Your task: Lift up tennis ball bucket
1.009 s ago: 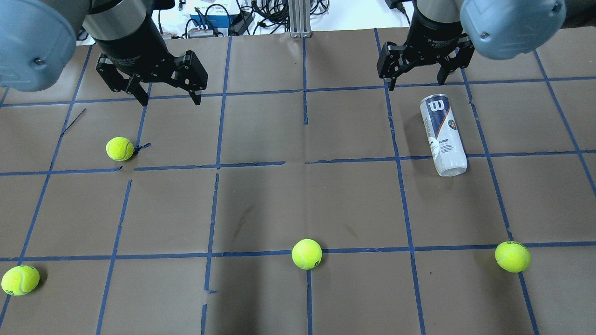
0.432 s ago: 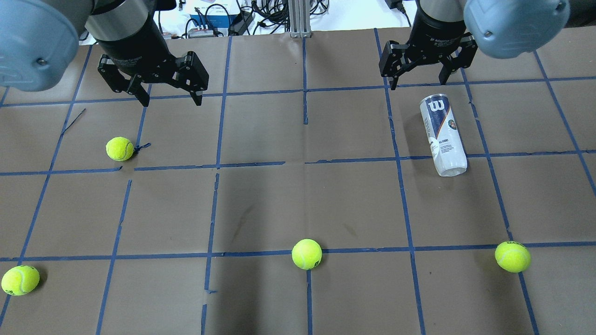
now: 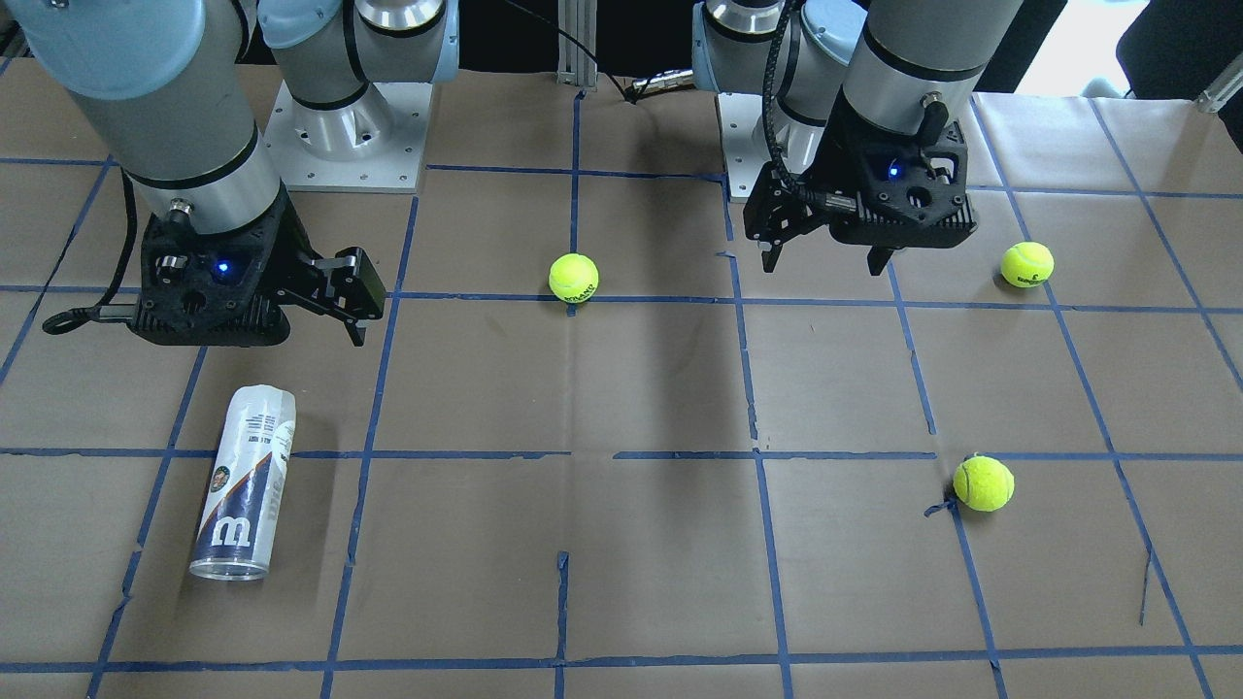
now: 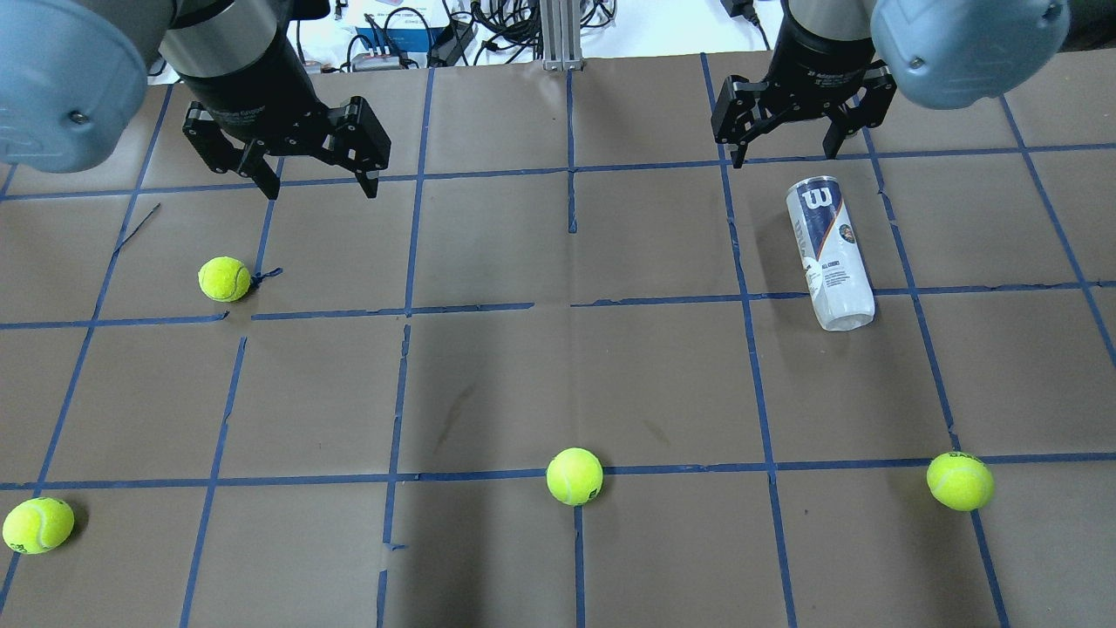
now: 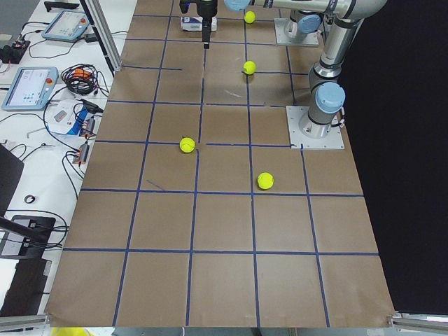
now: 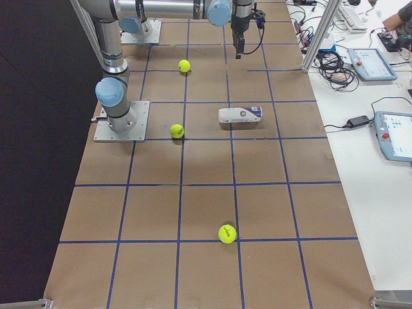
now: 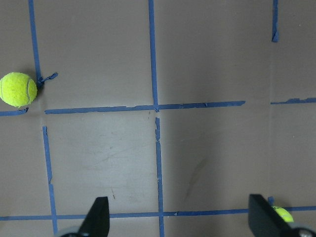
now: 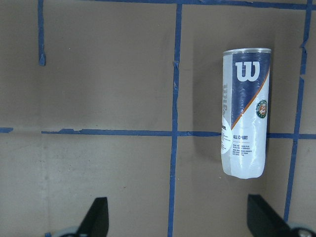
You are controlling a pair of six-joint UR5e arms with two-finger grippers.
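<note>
The tennis ball bucket (image 4: 829, 253) is a clear tube with a white and navy label and a white "W". It lies on its side on the brown paper, on the right half of the table. It also shows in the front-facing view (image 3: 243, 481), the right wrist view (image 8: 245, 111) and the exterior right view (image 6: 239, 114). My right gripper (image 4: 785, 157) is open and empty, held high above the table near the tube and not touching it. My left gripper (image 4: 320, 185) is open and empty above the table's left half. It also shows in the front-facing view (image 3: 825, 260).
Several yellow-green tennis balls lie loose on the table: one below my left gripper (image 4: 224, 278), one at the front middle (image 4: 575, 476), one at the front right (image 4: 960, 481), one at the front left corner (image 4: 37, 525). Blue tape lines grid the paper.
My right gripper has drifted slightly up and to the right in the overhead view. The left gripper, the tube and the balls have stayed put.
</note>
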